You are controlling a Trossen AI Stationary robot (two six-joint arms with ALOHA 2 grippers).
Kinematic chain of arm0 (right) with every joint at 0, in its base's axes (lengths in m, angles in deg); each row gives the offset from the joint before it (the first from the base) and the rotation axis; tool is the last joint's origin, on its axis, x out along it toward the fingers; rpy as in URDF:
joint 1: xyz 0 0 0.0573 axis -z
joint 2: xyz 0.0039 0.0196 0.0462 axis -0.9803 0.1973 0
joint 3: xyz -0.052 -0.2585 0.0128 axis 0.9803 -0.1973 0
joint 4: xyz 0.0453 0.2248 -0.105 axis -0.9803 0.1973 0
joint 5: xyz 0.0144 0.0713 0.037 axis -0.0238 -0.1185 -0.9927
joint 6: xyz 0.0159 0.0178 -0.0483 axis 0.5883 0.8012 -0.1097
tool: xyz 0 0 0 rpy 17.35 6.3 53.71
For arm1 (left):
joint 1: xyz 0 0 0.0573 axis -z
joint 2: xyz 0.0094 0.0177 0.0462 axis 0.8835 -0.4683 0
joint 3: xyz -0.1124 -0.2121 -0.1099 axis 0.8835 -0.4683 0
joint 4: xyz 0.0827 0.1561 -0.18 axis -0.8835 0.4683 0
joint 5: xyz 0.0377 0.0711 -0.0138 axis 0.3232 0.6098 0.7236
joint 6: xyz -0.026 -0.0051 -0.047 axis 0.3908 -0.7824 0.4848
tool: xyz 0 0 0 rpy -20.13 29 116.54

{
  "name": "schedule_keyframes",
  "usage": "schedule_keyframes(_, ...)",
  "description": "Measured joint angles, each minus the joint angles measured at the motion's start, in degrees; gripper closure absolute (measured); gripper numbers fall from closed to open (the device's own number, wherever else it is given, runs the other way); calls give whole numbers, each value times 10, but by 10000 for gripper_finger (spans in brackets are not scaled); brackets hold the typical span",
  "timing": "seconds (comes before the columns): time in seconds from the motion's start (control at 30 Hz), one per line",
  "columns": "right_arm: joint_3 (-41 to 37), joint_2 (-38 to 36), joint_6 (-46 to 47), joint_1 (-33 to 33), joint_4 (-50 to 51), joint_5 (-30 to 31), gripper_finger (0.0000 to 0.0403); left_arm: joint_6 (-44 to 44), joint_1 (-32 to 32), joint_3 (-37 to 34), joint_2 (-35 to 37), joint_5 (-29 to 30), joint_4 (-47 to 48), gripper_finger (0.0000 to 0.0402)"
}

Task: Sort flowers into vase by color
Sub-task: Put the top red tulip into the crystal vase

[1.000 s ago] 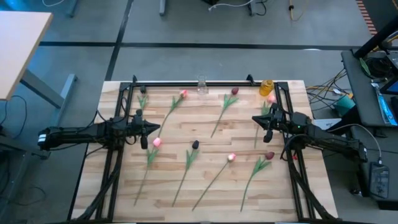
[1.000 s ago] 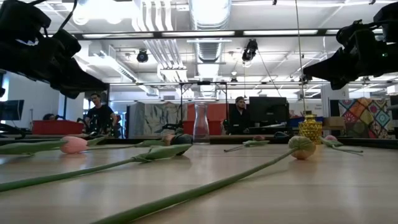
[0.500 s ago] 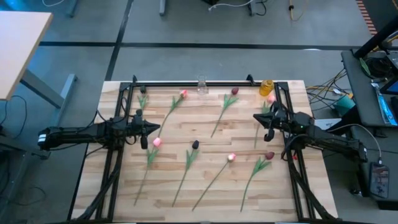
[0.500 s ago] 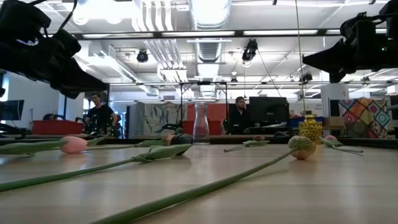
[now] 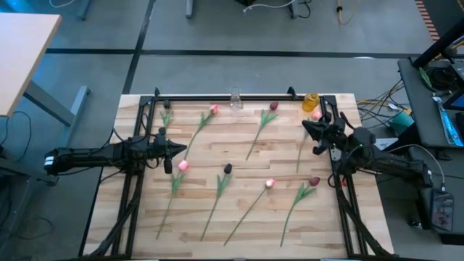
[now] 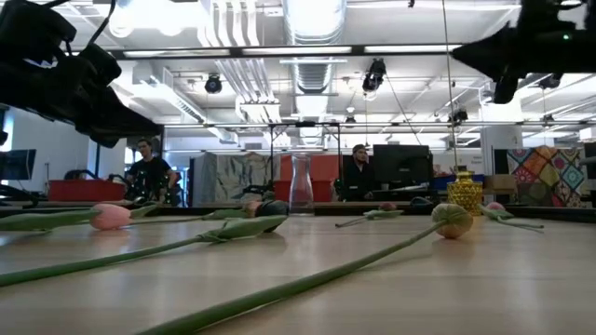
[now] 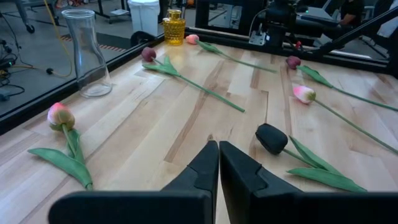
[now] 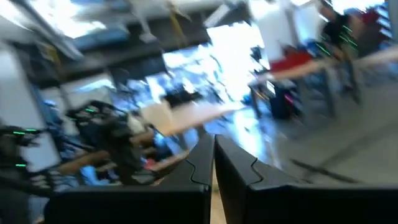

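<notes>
Since the earlier frames, only the right arm has been moving: the right gripper is now lifted and turned toward the yellow vase, and in the low view it is sitting higher at the upper edge. Its two dark fingers are pressed together with nothing between them.

As a landmark I am taking the clear glass vase, a tall smooth carafe with a narrow neck, standing at the middle of the far edge of the table. This table is lying under everything as a wide top of pale wooden strips with visible grain, framed by black metal rails.

The left gripper is hovering toward the left and well nearer than the clear glass vase, and its fingers are closed together and holding nothing.

The flowers are lying flat and scattered over the wood, all nearer than the clear glass vase, with thin long green stems and pointed leaves. One pink bud is resting just beside the clear glass vase on its left, and one maroon bud is resting on its right.

The yellow vase is small, with a faceted surface, and it is standing to the right of the clear glass vase on the same far edge.
</notes>
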Motion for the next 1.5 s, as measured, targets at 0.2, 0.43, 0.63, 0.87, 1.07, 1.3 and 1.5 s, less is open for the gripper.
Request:
schedule_keyframes(0.2,117,166,-15,0,29,44,394,0,0,0,0,0,0,402)
schedule_keyframes(0.43,267,351,4,0,106,24,394,0,0,0,0,0,0,402)
schedule_keyframes(0.63,343,410,15,17,217,-8,394,0,0,0,0,0,0,402)
schedule_keyframes(0.87,341,408,102,58,255,-74,394,0,0,0,-1,0,0,402)
schedule_keyframes(1.07,339,436,160,68,274,-9,371,0,0,0,-2,0,0,402)
schedule_keyframes(1.3,343,507,269,71,271,75,281,0,0,0,-2,0,0,402)
schedule_keyframes(1.5,363,615,375,102,281,58,223,0,0,0,-2,0,0,402)
